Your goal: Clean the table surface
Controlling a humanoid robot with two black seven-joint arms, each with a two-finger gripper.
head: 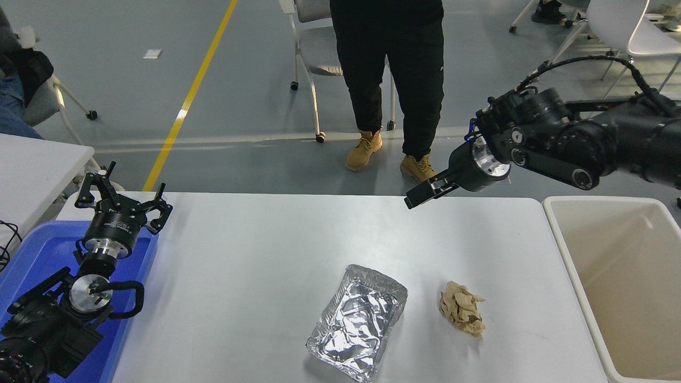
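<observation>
I hold my right pincer (pixel 423 194) high over the table surface (pixel 255 255) at its far edge, empty; its spread I cannot tell; foil tray (pixel 357 322) and crumpled paper (pixel 462 315) lie below, nearer me, awaiting pickup.

We count one foil tray (pixel 357 322) and one crumpled brown paper wad (pixel 462 308) near the table surface's (pixel 276 250) front edge. At its left edge we see one blue tray (pixel 37 255), at its right edge one beige bin (pixel 622 287). We count two grippers, the left gripper (pixel 123 201) and the right gripper (pixel 425 192). One person (pixel 391 80) stands beyond the far edge, with three chairs visible.
</observation>
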